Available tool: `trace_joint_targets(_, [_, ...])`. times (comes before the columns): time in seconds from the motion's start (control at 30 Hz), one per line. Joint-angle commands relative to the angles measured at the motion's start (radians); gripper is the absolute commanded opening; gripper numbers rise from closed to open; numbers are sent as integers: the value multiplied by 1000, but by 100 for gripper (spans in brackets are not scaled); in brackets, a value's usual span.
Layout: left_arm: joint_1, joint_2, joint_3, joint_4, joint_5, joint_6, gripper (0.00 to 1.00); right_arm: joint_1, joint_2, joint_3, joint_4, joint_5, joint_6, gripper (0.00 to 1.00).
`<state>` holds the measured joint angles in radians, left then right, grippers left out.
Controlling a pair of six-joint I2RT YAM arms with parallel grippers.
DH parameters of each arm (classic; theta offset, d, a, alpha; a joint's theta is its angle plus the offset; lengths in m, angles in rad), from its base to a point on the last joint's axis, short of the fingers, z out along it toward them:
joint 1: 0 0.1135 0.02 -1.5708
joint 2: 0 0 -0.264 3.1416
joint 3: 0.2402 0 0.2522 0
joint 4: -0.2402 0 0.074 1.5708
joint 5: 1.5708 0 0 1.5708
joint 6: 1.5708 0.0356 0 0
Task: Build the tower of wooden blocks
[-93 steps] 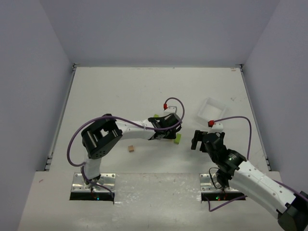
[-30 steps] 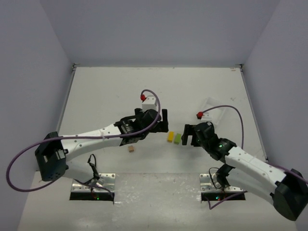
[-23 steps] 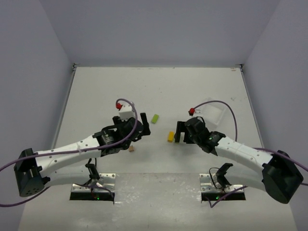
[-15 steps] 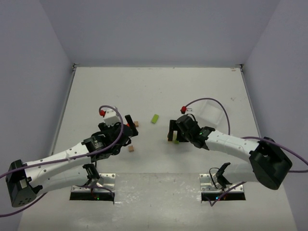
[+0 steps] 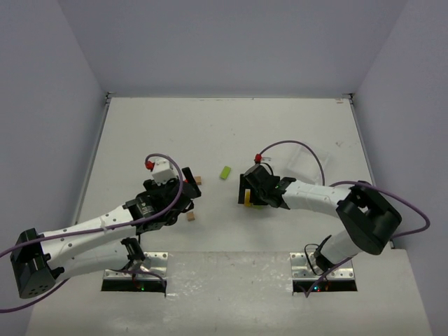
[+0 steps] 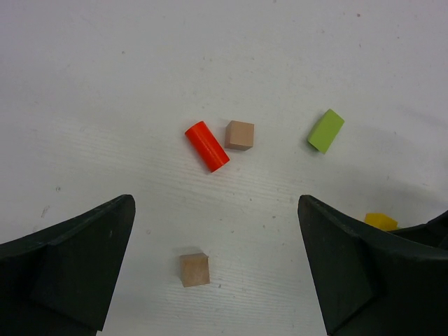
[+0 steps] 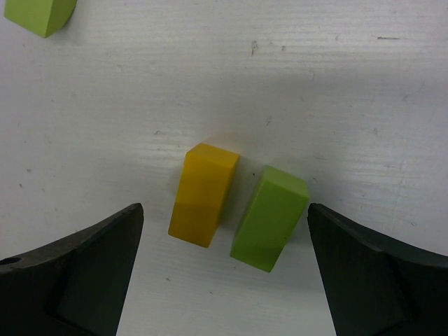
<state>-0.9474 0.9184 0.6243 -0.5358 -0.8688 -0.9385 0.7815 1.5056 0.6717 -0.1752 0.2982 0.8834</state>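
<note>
Both downturned, gaping empty: left end effector (image 6: pixel 215 210) over tan block (image 6: pixel 194 269), right end effector (image 7: pixel 224 211) over yellow block (image 7: pixel 203 194).

Matt white table (image 7: pixel 350 84), finely ribbed, flecked with small dark specks. Smooth, even, matt paint on the yellow block (image 7: pixel 203 194) and the green block (image 7: pixel 269 218). Faint sheen on the red cylinder (image 6: pixel 206 146). Bare, unpainted wood on the tan cubes (image 6: pixel 240 134), dull and pale. Matt black plastic fingers (image 6: pixel 77 262) on the left gripper (image 6: pixel 215 213) and the right gripper (image 7: pixel 225 210). Glossy white plastic arm shells (image 5: pixel 84 234), purple rubbery cables (image 5: pixel 301 145), bright metal base plates (image 5: pixel 115 264).
</note>
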Motion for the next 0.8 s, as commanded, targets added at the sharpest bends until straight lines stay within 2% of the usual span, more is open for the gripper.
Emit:
trace_joint_targets(0.0, [7, -13, 11, 11, -24, -14, 100, 10, 26, 49, -19, 70, 49, 99])
trace_joint_targets(0.17, [7, -24, 6, 11, -25, -14, 100, 10, 45, 61, -47, 87, 63, 97])
trace_joint_targets(0.33, [7, -32, 5, 12, -27, -15, 100, 13, 35, 45, -41, 85, 69, 81])
trace_joint_targets(0.57, [7, -26, 2, 16, -27, -14, 100, 13, 27, 34, -53, 105, 86, 79])
trace_joint_targets(0.63, [7, -21, 4, 16, -23, -11, 100, 15, 24, 29, -47, 107, 87, 74])
trace_joint_targets(0.77, [7, -15, 5, 19, -16, -10, 100, 15, 28, 30, -41, 117, 88, 70])
